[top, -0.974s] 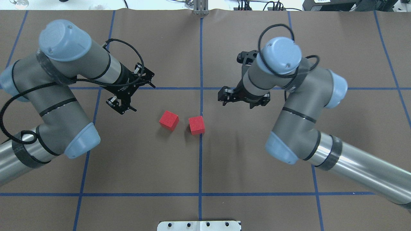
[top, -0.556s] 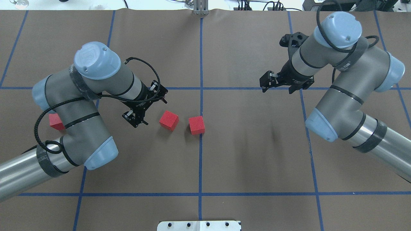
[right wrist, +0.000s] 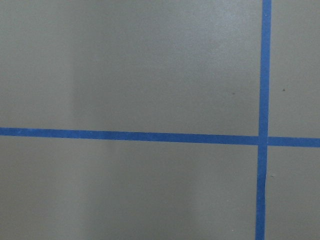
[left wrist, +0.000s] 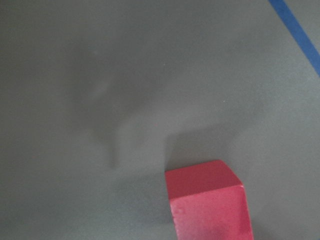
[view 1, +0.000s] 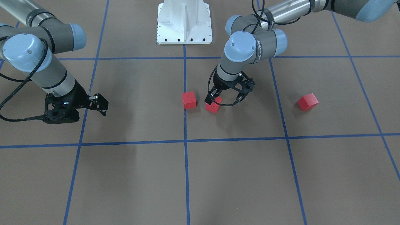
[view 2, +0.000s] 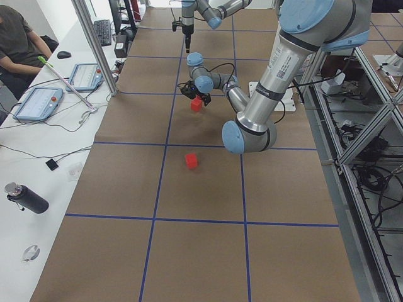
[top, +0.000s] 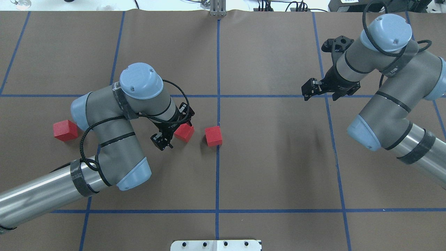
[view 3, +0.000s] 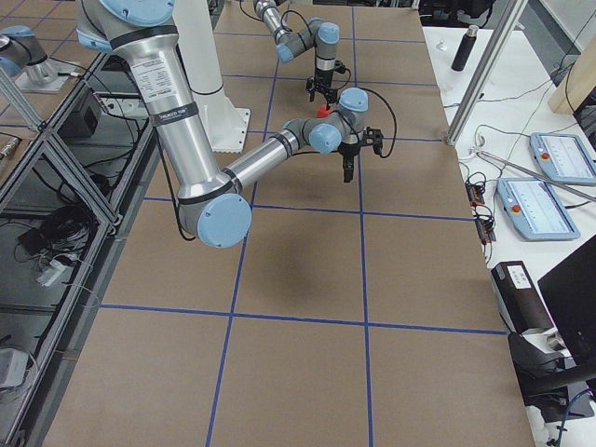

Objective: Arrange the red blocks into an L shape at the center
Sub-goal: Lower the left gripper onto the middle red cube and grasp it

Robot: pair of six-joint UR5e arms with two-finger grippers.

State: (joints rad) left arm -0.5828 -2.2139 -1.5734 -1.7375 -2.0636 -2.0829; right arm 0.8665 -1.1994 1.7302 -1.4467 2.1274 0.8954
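Now, left gripper [top: 172, 130]: spread, empty, beside first red block [top: 184, 132].
Right gripper [top: 320, 93]: parted, empty, upper right.
Second red block [top: 213, 136]: mid-frame; third red block [top: 65, 130]: far left.
Your hold: likely light, rigid; pinch opposite faces.

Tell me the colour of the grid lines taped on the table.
Blue. The tape lines show best in the right wrist-mounted view, crossing on the brown surface.

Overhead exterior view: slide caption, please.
Left gripper at one red block; second block beside the center line, third block far left; right gripper apart.
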